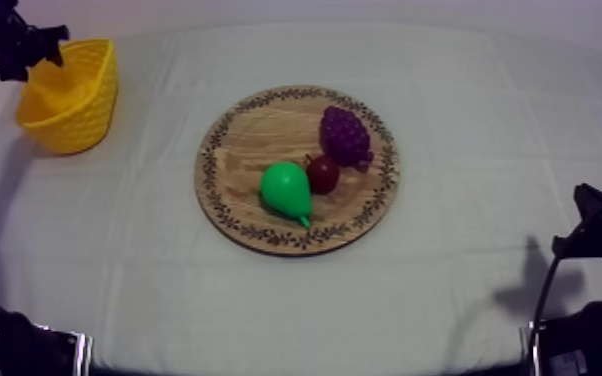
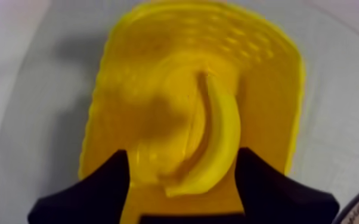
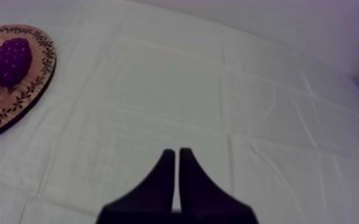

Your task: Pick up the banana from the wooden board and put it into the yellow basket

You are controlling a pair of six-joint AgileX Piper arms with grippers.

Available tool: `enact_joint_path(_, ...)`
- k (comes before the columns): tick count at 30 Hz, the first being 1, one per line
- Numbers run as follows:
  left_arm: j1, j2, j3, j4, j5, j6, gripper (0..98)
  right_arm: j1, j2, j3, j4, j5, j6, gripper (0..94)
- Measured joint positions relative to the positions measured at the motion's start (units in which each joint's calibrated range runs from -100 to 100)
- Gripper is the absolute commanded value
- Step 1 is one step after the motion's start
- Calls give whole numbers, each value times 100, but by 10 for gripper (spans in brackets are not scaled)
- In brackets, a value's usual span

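Observation:
The banana (image 2: 223, 131) lies curved inside the yellow basket (image 2: 134, 71), which stands at the table's far left (image 1: 70, 100). My left gripper (image 2: 182, 156) hovers just above the basket's rim (image 1: 37, 48), open, one black finger on each side of the banana's near end. Whether the banana touches the finger beside it I cannot tell. The round wooden board (image 1: 255, 140) sits mid-table without a banana on it. My right gripper (image 3: 176, 152) is shut on nothing, low at the right side (image 1: 595, 235) over bare cloth.
On the board lie a green pear (image 1: 285, 190), a small red fruit (image 1: 322, 173) and purple grapes (image 1: 345, 135). In the right wrist view the board's edge (image 3: 15, 107) with the grapes (image 3: 12, 59) lies well away from the fingers. Cloth surrounds the board.

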Motion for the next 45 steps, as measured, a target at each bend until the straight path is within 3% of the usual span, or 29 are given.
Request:
enact_joint_path(9, -7, -2284, 1792, 67, -912, -255, 388, 0, 0, 0, 0, 0, 0, 6)
enact_joint_path(19, 394, -5150, 3934, 89, -1559, -188, 149, 0, 0, 0, 0, 0, 0, 6)
enact_joint_path(32, 547, -8902, 6383, 38, -1737, 72, 18, 0, 0, 0, 0, 0, -3, 6)
enact_joint_path(37, 493, -9797, 7151, 174, -1781, 16, 4, 0, 0, 0, 0, 0, -3, 6)
enact_joint_path(45, 548, -10485, 8229, 213, -1819, 0, 0, 0, 0, 0, 0, 0, -1, 6)
